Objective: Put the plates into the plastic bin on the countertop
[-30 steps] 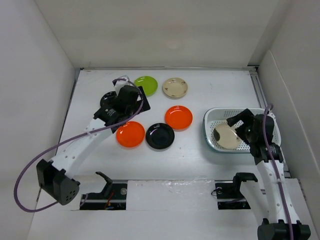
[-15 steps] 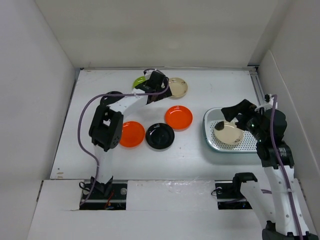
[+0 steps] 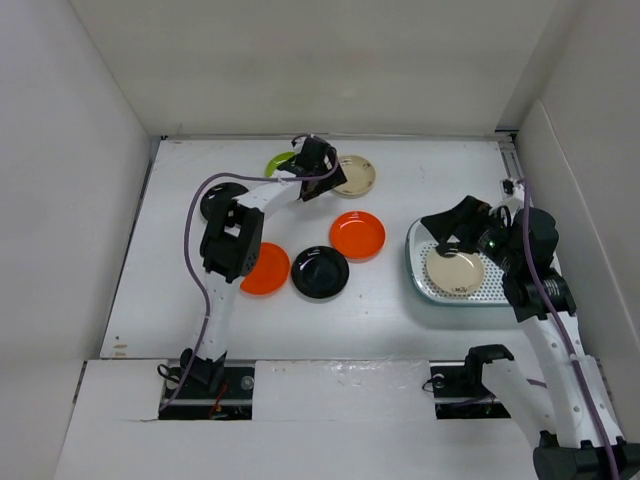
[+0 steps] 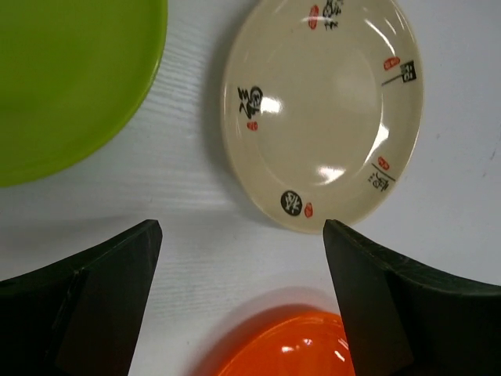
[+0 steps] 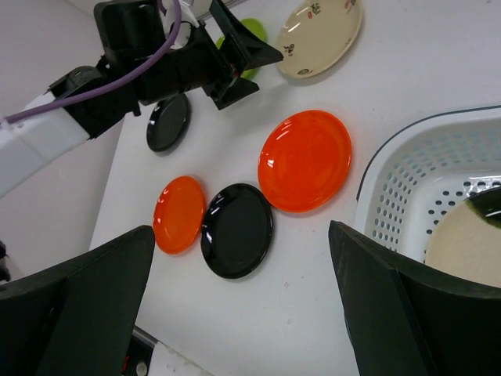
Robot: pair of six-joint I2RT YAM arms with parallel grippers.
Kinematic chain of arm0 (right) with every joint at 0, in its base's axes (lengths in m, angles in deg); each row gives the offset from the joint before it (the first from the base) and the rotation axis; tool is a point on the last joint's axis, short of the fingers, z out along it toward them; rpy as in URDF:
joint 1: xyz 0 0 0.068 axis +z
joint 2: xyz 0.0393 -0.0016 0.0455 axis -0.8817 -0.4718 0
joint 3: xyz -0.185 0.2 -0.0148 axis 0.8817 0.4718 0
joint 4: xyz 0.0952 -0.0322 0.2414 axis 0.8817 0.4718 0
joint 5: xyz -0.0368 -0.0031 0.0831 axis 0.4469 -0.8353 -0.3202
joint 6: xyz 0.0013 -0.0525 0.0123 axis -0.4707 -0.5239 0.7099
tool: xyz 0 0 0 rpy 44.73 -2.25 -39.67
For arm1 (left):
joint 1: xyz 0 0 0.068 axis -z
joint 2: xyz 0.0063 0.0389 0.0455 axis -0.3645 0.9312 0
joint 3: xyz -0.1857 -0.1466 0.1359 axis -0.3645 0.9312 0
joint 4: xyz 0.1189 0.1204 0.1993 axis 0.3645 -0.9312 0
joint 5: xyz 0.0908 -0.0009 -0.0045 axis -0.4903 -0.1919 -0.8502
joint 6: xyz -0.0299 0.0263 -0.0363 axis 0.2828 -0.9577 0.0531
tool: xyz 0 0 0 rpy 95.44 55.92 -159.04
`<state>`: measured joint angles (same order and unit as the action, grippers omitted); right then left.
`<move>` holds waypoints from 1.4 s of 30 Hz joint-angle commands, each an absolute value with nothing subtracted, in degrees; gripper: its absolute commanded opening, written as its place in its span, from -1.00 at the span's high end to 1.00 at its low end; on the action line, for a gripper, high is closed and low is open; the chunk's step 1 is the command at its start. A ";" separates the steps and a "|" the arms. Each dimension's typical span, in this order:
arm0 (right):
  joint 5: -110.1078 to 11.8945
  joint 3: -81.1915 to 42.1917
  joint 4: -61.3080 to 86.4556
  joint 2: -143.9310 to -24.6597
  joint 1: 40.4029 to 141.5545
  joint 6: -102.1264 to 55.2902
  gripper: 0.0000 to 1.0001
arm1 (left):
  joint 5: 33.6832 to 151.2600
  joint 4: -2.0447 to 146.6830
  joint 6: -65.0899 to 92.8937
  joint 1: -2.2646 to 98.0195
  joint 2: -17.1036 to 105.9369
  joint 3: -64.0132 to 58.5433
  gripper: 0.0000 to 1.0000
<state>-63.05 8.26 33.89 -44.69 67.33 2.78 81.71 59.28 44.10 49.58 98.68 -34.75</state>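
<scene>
My left gripper (image 4: 241,229) is spread wide and empty, just beside the green plate (image 4: 63,78) and the patterned cream plate (image 4: 325,110). The left orange plate (image 3: 264,270), black plate (image 3: 320,272) and right orange plate (image 3: 357,235) sit on the countertop (image 3: 450,170). My right gripper (image 5: 241,229) gapes empty over the bin (image 3: 411,262), which has the other cream plate (image 3: 455,272) lying inside.

Beige plate (image 3: 455,272) flat in bin (image 3: 411,256)
</scene>
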 commanded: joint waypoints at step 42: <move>-63.17 8.67 23.15 -49.35 68.00 2.73 -0.93 | 88.78 61.33 41.96 48.62 91.38 -41.32 1.00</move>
